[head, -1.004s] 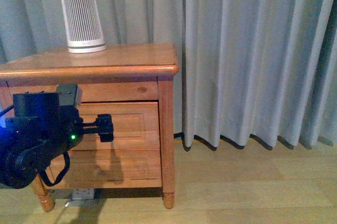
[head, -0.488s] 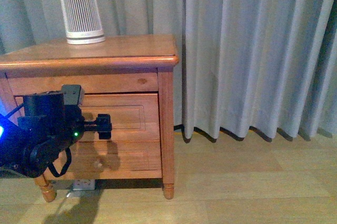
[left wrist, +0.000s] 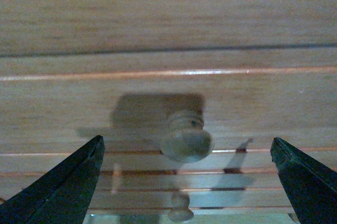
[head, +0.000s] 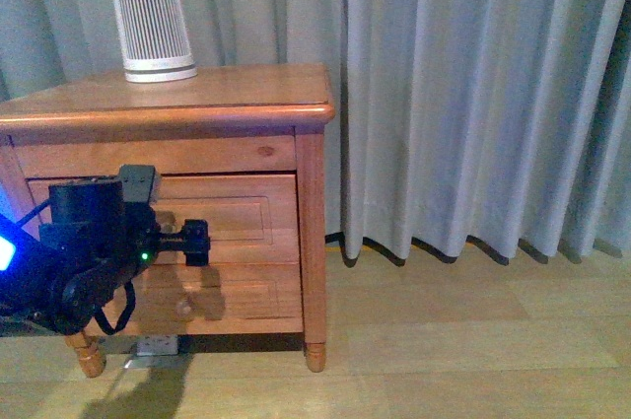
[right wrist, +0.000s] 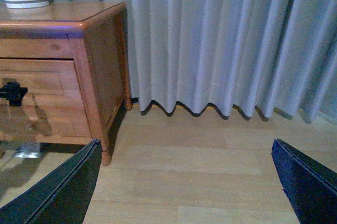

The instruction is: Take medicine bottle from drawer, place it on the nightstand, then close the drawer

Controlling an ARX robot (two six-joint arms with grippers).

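The nightstand (head: 212,94) stands at the left, and its upper drawer (head: 242,214) is shut. The medicine bottle is out of view. My left gripper (head: 197,242) hovers open in front of the drawer's panel. In the left wrist view the drawer's round knob (left wrist: 187,142) lies ahead, between the spread black fingertips (left wrist: 68,184), which do not touch it. My right gripper (right wrist: 184,187) is open over bare floor, off to the right of the nightstand (right wrist: 79,23), and holds nothing.
A white ribbed device (head: 151,23) stands at the back left of the nightstand top. The lower drawer (head: 237,293) is shut, its knob (left wrist: 180,208) below the upper one. Grey curtains (head: 473,94) hang behind. Wooden floor (head: 463,340) spreads to the right.
The front view is essentially unchanged since a second ago. My left gripper stays before the upper drawer and has sunk slightly.
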